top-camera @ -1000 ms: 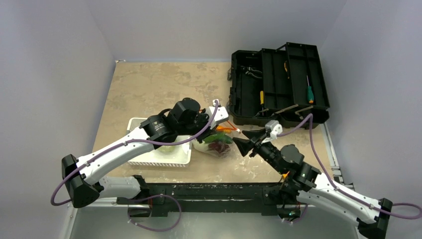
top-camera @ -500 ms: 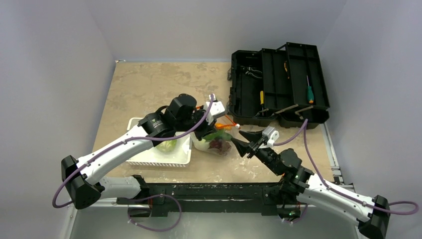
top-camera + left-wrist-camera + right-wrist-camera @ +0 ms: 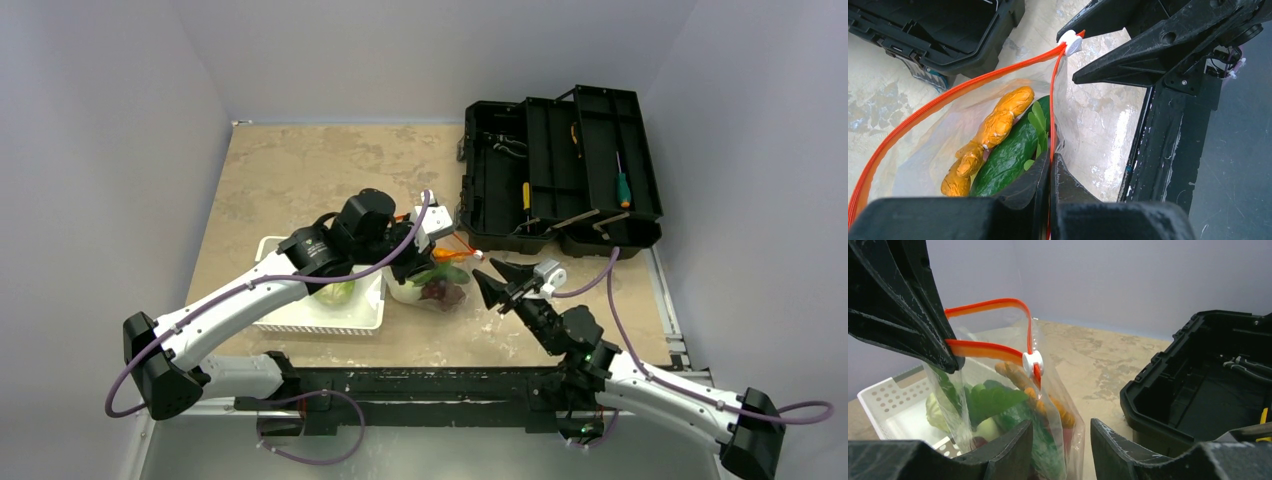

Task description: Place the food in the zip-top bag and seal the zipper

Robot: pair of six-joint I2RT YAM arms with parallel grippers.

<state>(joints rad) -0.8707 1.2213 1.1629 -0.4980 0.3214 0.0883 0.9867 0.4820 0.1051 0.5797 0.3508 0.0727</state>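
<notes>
The clear zip-top bag (image 3: pixel 432 285) stands on the table beside the basket, its mouth open. Inside it I see food: a green cucumber (image 3: pixel 1008 155), orange pieces (image 3: pixel 993 127), green leaves and something purple at the bottom. My left gripper (image 3: pixel 1050 160) is shut on the orange-red zipper (image 3: pixel 948 100) at the near side of the mouth and holds it up. The white slider (image 3: pixel 1032 361) sits at the end facing my right gripper (image 3: pixel 1061 440). That gripper is open, just short of the bag, and the bag's lower corner shows between its fingers.
A white slatted basket (image 3: pixel 300 315) lies left of the bag with a green cabbage (image 3: pixel 340 292) in it. An open black toolbox (image 3: pixel 560 180) with tools stands at the back right, close behind the slider. The table's front edge runs below the bag, past a stretch of bare table.
My left gripper has stayed almost in place, still holding the bag's rim. The right arm has sunk lower and its jaws have narrowed a little.
</notes>
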